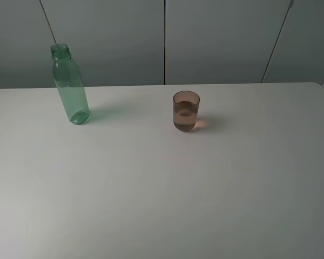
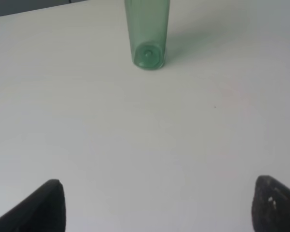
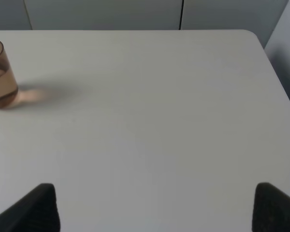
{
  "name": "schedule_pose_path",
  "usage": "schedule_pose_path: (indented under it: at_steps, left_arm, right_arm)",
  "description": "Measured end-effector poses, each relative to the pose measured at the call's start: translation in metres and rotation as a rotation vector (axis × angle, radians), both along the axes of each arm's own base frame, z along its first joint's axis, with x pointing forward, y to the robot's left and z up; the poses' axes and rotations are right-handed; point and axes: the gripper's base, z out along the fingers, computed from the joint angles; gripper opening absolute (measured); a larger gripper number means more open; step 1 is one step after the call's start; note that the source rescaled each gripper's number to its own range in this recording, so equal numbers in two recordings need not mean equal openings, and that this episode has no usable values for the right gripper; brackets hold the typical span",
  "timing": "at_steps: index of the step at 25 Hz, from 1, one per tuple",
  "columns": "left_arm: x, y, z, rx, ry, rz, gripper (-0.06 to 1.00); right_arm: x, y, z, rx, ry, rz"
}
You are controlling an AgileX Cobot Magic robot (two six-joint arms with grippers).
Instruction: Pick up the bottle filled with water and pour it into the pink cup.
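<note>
Standing upright on the white table [image 1: 162, 189], the bottle [image 1: 70, 86] sits well to the left of the pink cup [image 1: 186, 110], uncapped. The cup holds some liquid. The left gripper [image 2: 157, 208] is spread wide, empty, short of the bottle. The right gripper [image 3: 154, 208] is likewise spread, empty, apart from the cup.

Only the tips of the robot's jaws are seen, in the two wrist views. The left gripper [image 2: 157, 205] is shown as two matte black, rounded fingers [image 2: 38, 209]. The same black fingers [image 3: 34, 209] are seen on the right gripper [image 3: 154, 208].
</note>
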Motion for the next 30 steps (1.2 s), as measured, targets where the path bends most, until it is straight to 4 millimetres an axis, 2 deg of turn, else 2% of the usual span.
schedule_pose_path:
  at_steps: [7,11,30]
  left_arm:
    - [-0.039,0.003,-0.026,-0.011,-0.053,0.009,0.93]
    - [-0.057,0.005,-0.029,-0.018,-0.151,0.013,0.93]
    - [-0.059,0.007,-0.030,-0.021,-0.156,0.034,0.93]
  right_arm:
    - [0.000,0.000,0.000,0.000,0.000,0.000]
    - [0.000,0.000,0.000,0.000,0.000,0.000]
    - [0.000,0.000,0.000,0.000,0.000,0.000]
